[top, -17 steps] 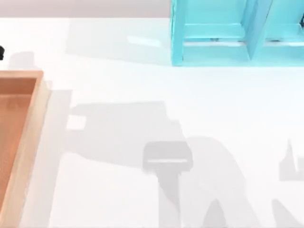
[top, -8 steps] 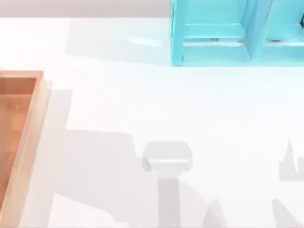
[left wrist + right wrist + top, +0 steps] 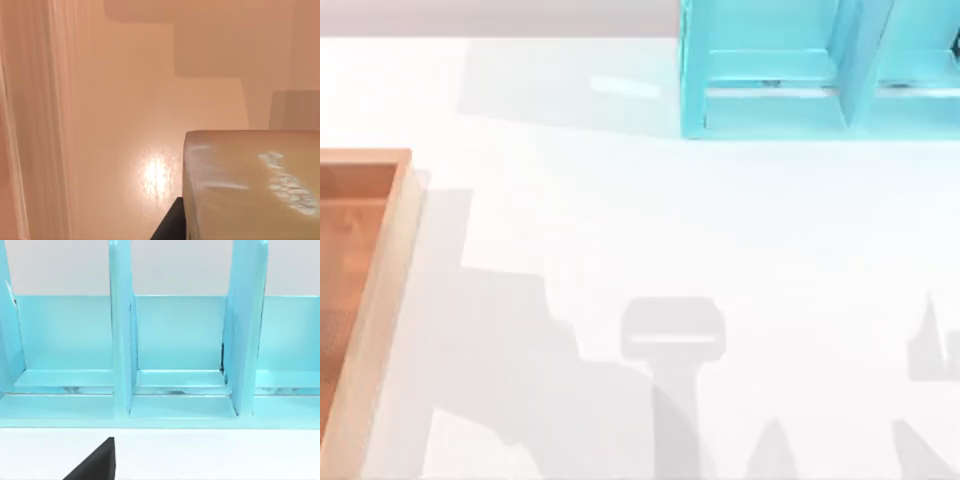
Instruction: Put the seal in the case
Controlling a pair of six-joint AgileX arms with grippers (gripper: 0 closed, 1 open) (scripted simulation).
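Observation:
The seal [image 3: 240, 175], a tan block with a white speckled mark, sits close in the left wrist view. My left gripper [image 3: 250, 232] is shut on it, with one black finger [image 3: 170, 227] against its side. Under the seal lies the wooden floor [image 3: 125, 100] of the case, and an inner wall [image 3: 30, 125] rises beside it. In the top view the case [image 3: 382, 260] is an open wooden box at the table's left edge. A black part of my right gripper [image 3: 97, 462] faces a blue rack across a strip of white table.
A light blue rack [image 3: 800, 70] with upright dividers stands at the back right of the table and is seen close as the rack [image 3: 175, 355] in the right wrist view. Arm shadows fall on the white tabletop [image 3: 620, 220].
The broad arm shadow on the table has drawn back toward the front left. A dark bit at the top view's left edge is gone.

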